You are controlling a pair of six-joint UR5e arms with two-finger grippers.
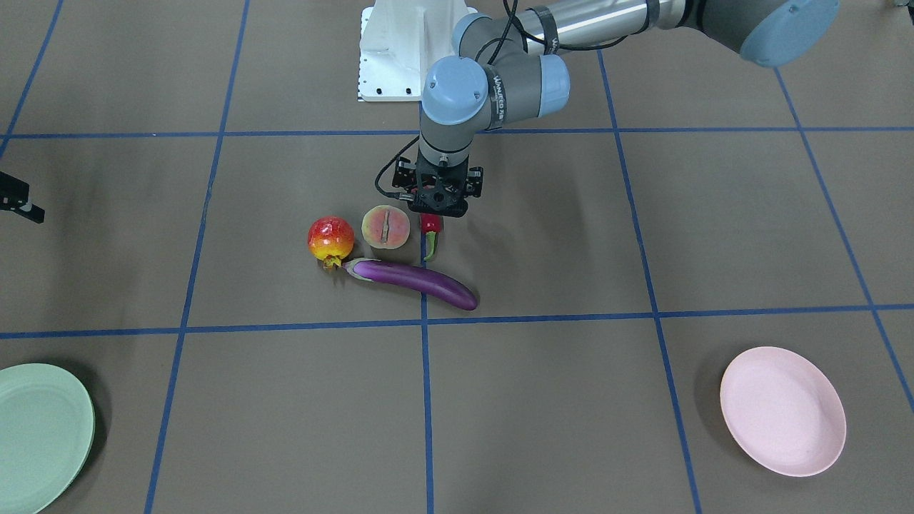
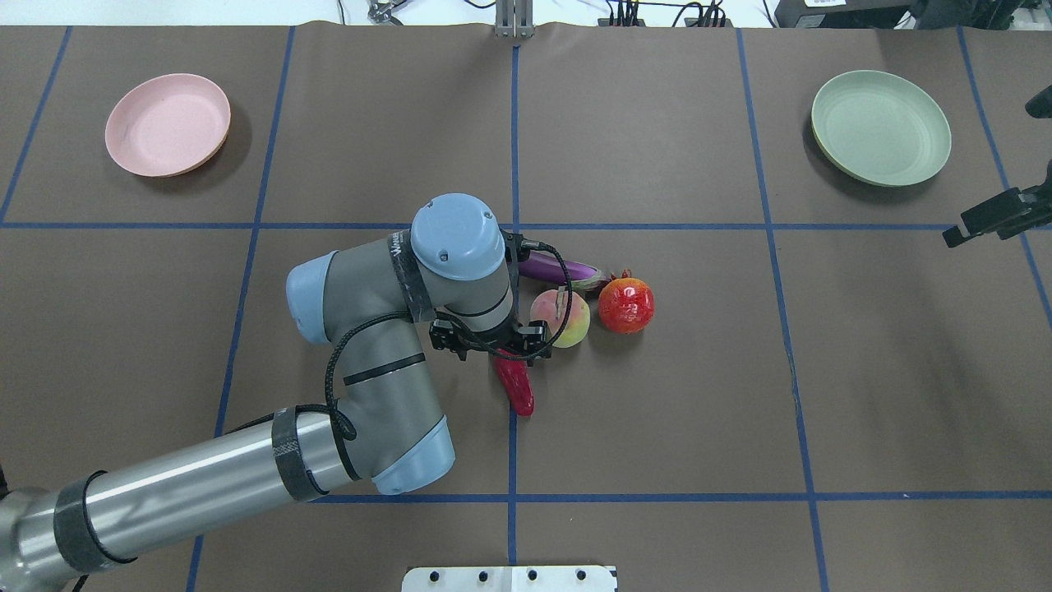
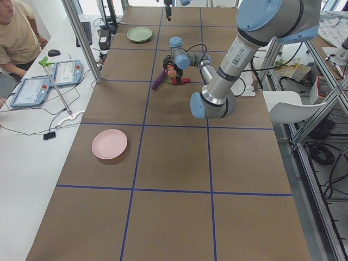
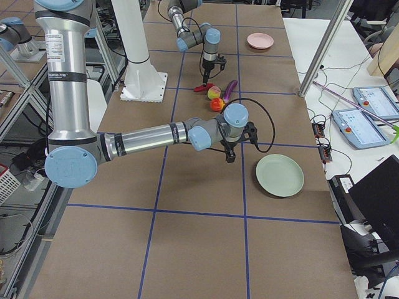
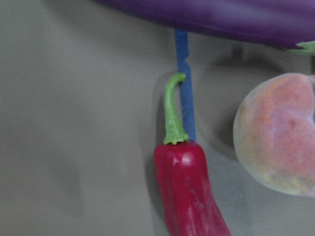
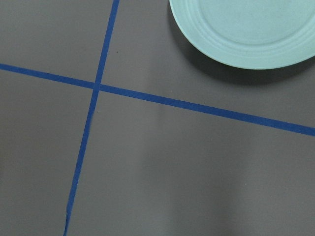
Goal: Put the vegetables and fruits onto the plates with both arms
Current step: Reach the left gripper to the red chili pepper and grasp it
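The red chili [image 2: 516, 385] lies flat on the brown counter [image 2: 657, 411], along a blue tape line [image 2: 512, 460]. In the left wrist view its green stem points toward the eggplant [image 2: 559, 268]. The left claw [image 2: 493, 341] hangs straight over the chili's stem half. It is released.

The peach [image 2: 561, 317] sits just beside the chili, and the pomegranate [image 2: 626, 305] is just beside the peach on its other side. The eggplant lies across the far side of this group, with its pale cap next to the pomegranate's crown.

Both plates are well apart from the produce. The pink plate [image 2: 168, 125] is in the far corner on the robot's left and the green plate [image 2: 881, 127] is in the far corner on its right. The right claw [image 2: 986, 218] hovers near the green plate, on the robot's side of it. It is released.
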